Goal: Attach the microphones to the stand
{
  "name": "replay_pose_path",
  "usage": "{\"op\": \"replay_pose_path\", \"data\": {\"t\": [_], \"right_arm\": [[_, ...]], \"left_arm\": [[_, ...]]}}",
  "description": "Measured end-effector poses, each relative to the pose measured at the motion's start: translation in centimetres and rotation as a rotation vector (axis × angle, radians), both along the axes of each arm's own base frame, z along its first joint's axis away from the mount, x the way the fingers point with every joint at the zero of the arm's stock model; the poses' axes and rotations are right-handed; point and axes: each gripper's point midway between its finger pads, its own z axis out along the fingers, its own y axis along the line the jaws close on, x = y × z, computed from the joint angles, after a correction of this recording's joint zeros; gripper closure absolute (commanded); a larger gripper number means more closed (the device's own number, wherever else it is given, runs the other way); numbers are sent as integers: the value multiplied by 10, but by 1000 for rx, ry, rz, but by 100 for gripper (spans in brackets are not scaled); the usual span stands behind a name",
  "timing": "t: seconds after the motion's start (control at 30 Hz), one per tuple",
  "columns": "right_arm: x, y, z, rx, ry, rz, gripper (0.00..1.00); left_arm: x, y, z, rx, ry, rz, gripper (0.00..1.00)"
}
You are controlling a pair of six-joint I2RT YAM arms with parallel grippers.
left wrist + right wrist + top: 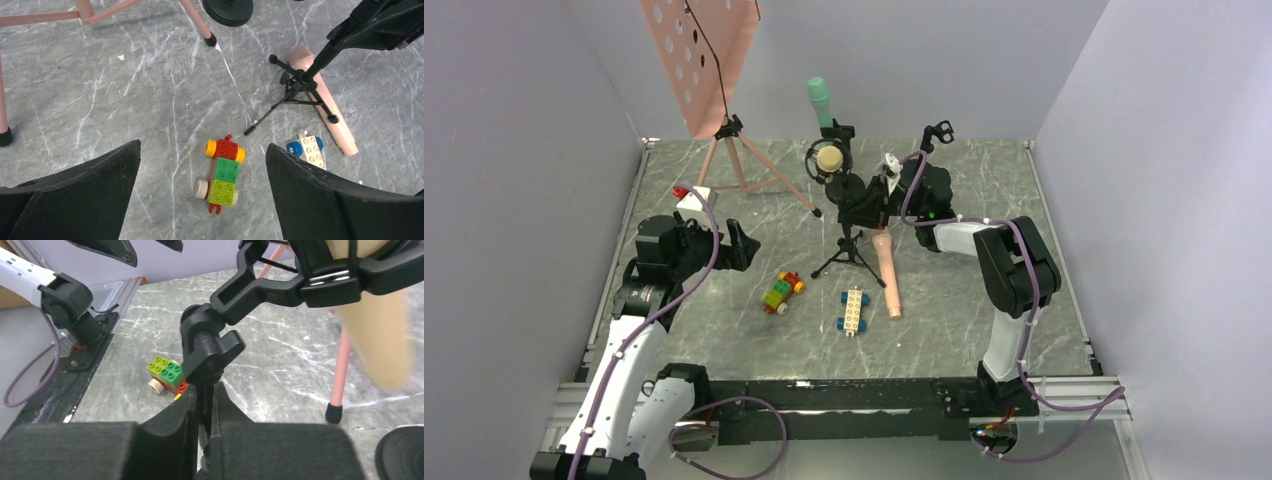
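The salmon pink microphone (886, 270) lies flat on the table beside the black tripod stand (849, 255); it also shows in the left wrist view (327, 107). The tan-yellow microphone (829, 160) sits in that stand's clip, and shows blurred in the right wrist view (382, 340). The mint green microphone (821, 100) stands upright in a clip at the back. My right gripper (879, 200) is shut on the stand's pole (205, 390) just below the swivel joint. My left gripper (734, 245) is open and empty, hovering over a toy-brick car (222, 175).
A pink music stand (714, 60) on pink tripod legs stands back left. A red-green brick car (782, 292) and a white, blue-wheeled one (853, 310) lie mid-table. A black round base (227, 10) sits behind the tripod. An empty clip (939, 130) stands back right.
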Motion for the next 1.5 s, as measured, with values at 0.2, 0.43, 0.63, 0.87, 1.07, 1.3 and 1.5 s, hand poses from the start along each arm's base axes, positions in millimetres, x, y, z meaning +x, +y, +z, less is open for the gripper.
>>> {"op": "replay_pose_path", "data": {"t": [0.2, 0.43, 0.63, 0.87, 1.07, 1.3, 1.5], "right_arm": [[-1, 0, 4, 10, -38, 13, 100], [-4, 0, 5, 11, -35, 26, 100], [-6, -3, 9, 25, 2, 53, 100], [3, -8, 22, 44, 40, 66, 100], [2, -11, 34, 52, 39, 65, 100], [-5, -15, 59, 59, 4, 71, 100], [-2, -32, 85, 65, -41, 39, 100]], "left_arm": [[0, 0, 0, 0, 0, 0, 1], [0, 0, 0, 0, 0, 0, 1], [0, 0, 0, 0, 2, 0, 1], [1, 0, -2, 1, 7, 1, 1], [1, 0, -3, 2, 11, 1, 1], [2, 0, -5, 2, 19, 1, 1], [2, 0, -5, 2, 19, 1, 1]]}}
